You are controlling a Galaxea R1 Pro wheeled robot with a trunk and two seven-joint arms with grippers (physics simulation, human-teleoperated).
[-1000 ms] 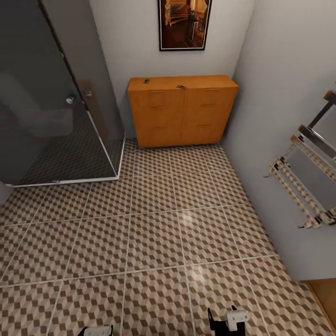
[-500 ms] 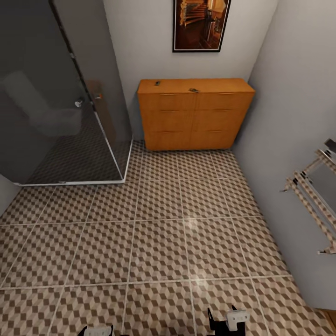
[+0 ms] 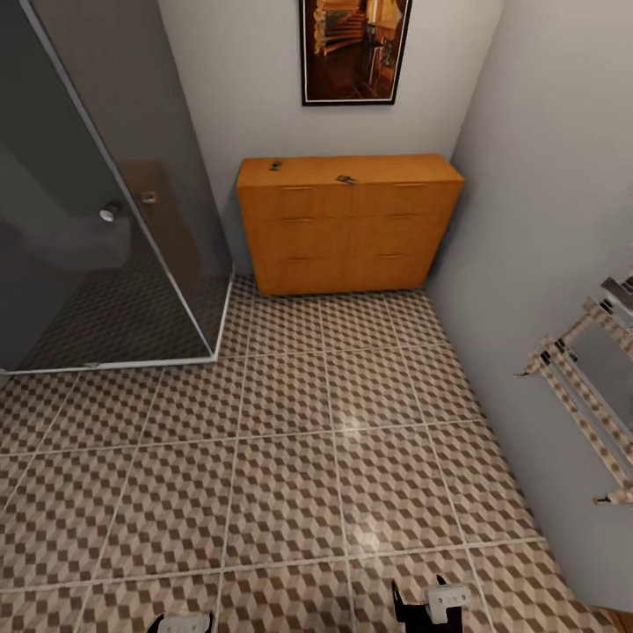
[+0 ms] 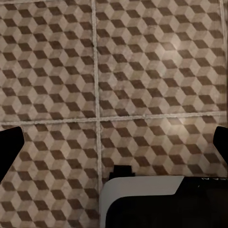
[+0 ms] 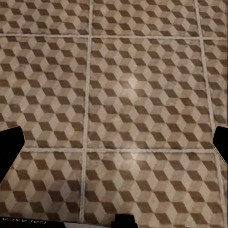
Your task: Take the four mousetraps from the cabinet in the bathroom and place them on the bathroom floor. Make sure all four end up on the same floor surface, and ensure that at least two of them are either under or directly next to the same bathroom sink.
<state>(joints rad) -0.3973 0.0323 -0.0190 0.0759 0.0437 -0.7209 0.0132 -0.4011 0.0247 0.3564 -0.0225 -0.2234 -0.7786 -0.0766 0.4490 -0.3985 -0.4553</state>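
Note:
The orange-brown cabinet [image 3: 347, 230] stands against the far wall, its drawers closed. Two mousetraps lie on its top, one [image 3: 275, 164] near the left end and one [image 3: 346, 179] near the middle front edge. The cube-patterned bathroom floor [image 3: 290, 475] stretches from the cabinet back to me. My left gripper [image 3: 182, 624] and right gripper [image 3: 428, 607] sit low at the near edge, far from the cabinet. In the wrist views the left gripper [image 4: 114, 145] and right gripper [image 5: 114, 145] hang open over bare tiles, holding nothing. The bathroom sink is out of view.
A dark glass shower enclosure [image 3: 97, 220] fills the left side, its corner reaching close to the cabinet. A grey wall [image 3: 545, 220] runs along the right with a towel rack [image 3: 580, 396] sticking out. A framed picture [image 3: 354, 48] hangs above the cabinet.
The whole head view has shifted, so the camera moved; the cabinet now looks slightly larger. Both grippers keep the same place in the picture.

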